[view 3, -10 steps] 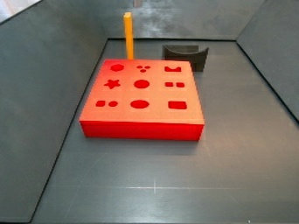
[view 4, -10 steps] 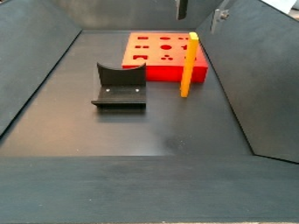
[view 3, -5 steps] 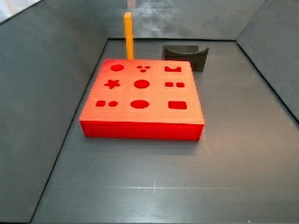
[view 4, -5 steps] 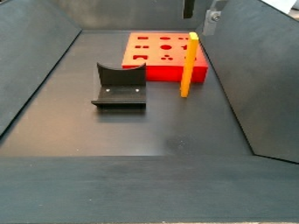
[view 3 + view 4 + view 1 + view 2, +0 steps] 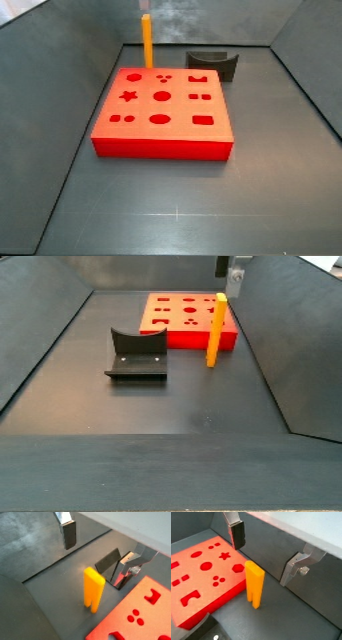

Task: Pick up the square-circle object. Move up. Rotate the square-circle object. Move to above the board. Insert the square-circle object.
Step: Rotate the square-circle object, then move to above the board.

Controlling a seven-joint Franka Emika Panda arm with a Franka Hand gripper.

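The square-circle object (image 5: 147, 40) is a long orange-yellow bar standing upright on the floor, a short way behind the far edge of the board (image 5: 163, 125). It also shows beside the board (image 5: 181, 318) as an upright square-circle object (image 5: 214, 328). My gripper (image 5: 229, 268) hangs open high above the bar, at the frame's upper edge. In both wrist views the bar's top, the square-circle object (image 5: 92, 589) (image 5: 254, 584), lies below the wide gap of the gripper (image 5: 100, 549) (image 5: 268, 549). Nothing sits between the fingers (image 5: 69, 534) (image 5: 237, 534), and they touch nothing.
The dark fixture (image 5: 211, 64) (image 5: 136, 353) stands on the floor behind the red board, to one side of the bar. Grey sloping walls (image 5: 287, 346) close in the work area on all sides.
In a side view the gripper has turned in place high over the bar. The bar, board and fixture have not moved.
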